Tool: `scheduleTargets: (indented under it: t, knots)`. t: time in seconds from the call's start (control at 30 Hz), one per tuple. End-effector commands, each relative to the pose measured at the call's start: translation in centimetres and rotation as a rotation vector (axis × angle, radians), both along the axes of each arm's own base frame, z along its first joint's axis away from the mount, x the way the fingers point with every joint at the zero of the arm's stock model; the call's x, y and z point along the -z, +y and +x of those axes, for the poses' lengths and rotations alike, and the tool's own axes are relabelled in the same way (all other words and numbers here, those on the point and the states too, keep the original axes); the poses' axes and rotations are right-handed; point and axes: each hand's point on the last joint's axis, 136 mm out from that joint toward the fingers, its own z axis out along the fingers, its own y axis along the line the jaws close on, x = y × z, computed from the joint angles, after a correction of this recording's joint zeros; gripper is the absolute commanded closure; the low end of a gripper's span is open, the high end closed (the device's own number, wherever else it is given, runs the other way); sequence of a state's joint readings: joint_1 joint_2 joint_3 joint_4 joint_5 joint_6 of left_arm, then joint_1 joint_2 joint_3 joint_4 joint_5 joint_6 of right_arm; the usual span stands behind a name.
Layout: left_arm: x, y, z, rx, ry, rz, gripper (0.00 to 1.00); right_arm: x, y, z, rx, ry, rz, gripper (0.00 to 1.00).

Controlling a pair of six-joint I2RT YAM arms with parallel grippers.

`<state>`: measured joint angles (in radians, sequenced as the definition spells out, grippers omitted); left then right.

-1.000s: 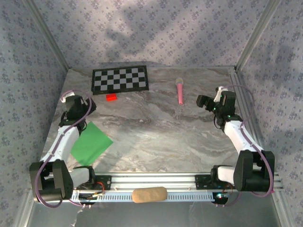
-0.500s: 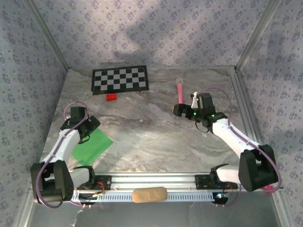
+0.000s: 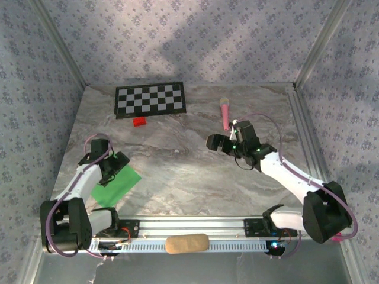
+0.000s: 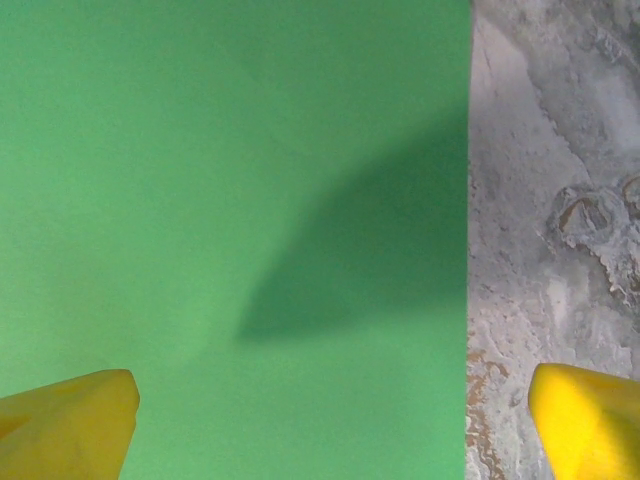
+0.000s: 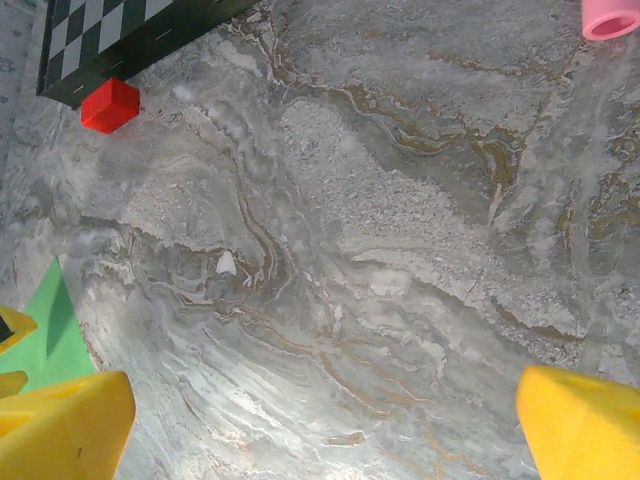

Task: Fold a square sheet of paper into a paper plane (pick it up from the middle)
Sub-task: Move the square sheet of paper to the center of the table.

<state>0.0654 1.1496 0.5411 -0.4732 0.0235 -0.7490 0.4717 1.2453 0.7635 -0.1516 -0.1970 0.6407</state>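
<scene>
Green paper sheet [image 3: 115, 188] lies flat on the desk [image 3: 189, 177], lower left of the overhead frame. Left claw [image 3: 120, 161] hangs spread over its upper part; right claw [image 3: 214, 142], also spread, hangs right of centre.

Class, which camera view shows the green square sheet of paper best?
Top external: the square sheet of paper lies flat, most of its outline visible. Left wrist shows green surface and one edge; right wrist, a corner.
</scene>
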Motion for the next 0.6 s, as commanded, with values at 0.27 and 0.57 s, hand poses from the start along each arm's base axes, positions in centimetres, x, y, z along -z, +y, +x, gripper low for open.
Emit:
scheduleTargets:
  t: [0.27,0.57]
  knots:
    - [1.3,-6.4,-0.4,0.284,0.005,-0.140,0.00,0.7,-1.8,-0.4,0.125,0.006,-0.014,0.00]
    - [1.1,-13.8,-0.4,0.541,-0.039,-0.126,0.00,2.2,-2.3,-1.4,0.163,0.057,-0.003,0.00]
